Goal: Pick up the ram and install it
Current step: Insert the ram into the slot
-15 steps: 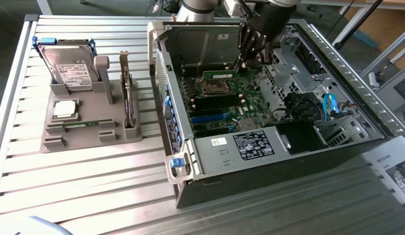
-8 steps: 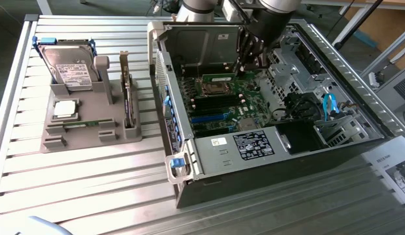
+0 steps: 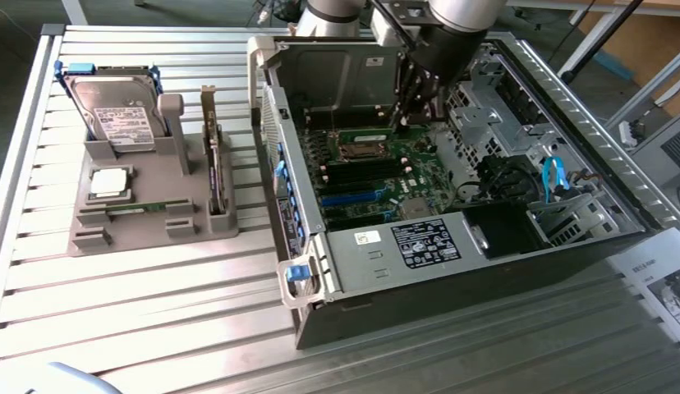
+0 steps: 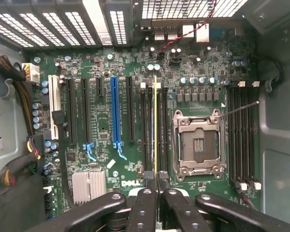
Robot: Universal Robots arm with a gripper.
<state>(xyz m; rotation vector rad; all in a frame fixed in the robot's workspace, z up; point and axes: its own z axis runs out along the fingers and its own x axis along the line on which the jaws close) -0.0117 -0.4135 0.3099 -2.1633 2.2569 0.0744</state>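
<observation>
Wrist view, end effector clamped on ram edge-on over motherboard slots inside open computer case

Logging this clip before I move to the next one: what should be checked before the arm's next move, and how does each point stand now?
1. Ram gripped in the claw: ok, the fingers are shut on its near end.
2. Ram parallel to the memory slots beside the empty processor socket: ok.
3. Ram centred over one slot: cannot tell, since it is seen edge-on from above.
4. Ram pressed home in a slot: cannot tell.
5. Slot latches open: cannot tell.
</observation>
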